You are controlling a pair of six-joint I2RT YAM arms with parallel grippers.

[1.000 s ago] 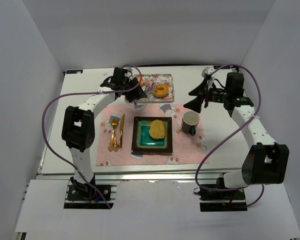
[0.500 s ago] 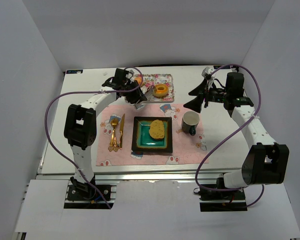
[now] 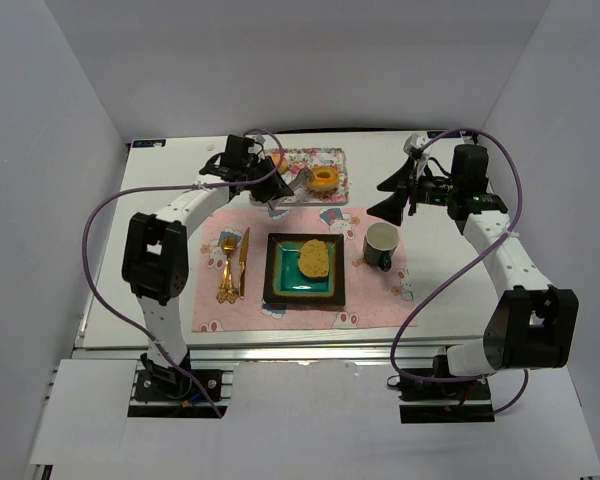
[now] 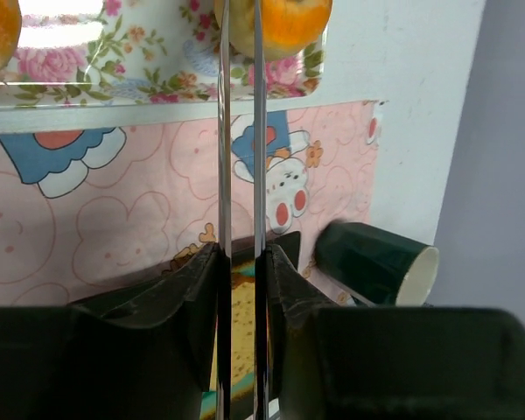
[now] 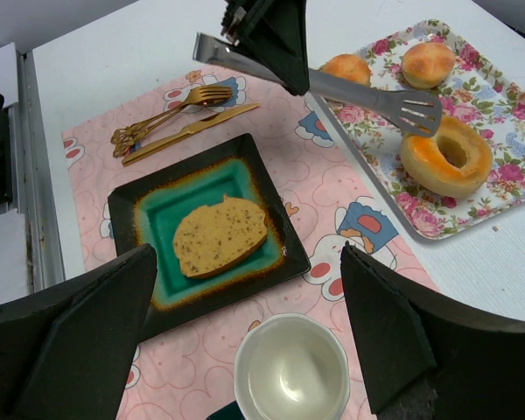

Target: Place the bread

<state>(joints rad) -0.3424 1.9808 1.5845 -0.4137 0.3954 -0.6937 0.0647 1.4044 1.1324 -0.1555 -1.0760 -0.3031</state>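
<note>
A slice of brown bread [image 3: 315, 258] lies on the green and black square plate [image 3: 280, 282]; it also shows in the right wrist view [image 5: 220, 236]. My left gripper [image 3: 268, 186] is shut on metal tongs [image 3: 292, 184]. The tong tips [image 5: 411, 109] hang over the floral tray [image 5: 499, 96], right beside a ring doughnut [image 5: 446, 157]. The tongs hold nothing. In the left wrist view the tong blades [image 4: 223, 131] run from my left gripper [image 4: 242, 254] up to the doughnut [image 4: 284, 22]. My right gripper [image 3: 395, 195] is open and empty above the mug [image 3: 382, 242].
Two round buns [image 5: 348, 68] [image 5: 427, 63] lie on the tray [image 3: 330, 158]. A gold fork [image 3: 226, 265] and knife [image 3: 243, 260] lie left of the plate on the pink placemat [image 3: 370, 300]. The mug [image 5: 290, 372] stands right of the plate [image 5: 131, 210].
My left gripper has shifted slightly and the tong tips have swung right, toward the doughnut. The right arm and the bread have not moved.
</note>
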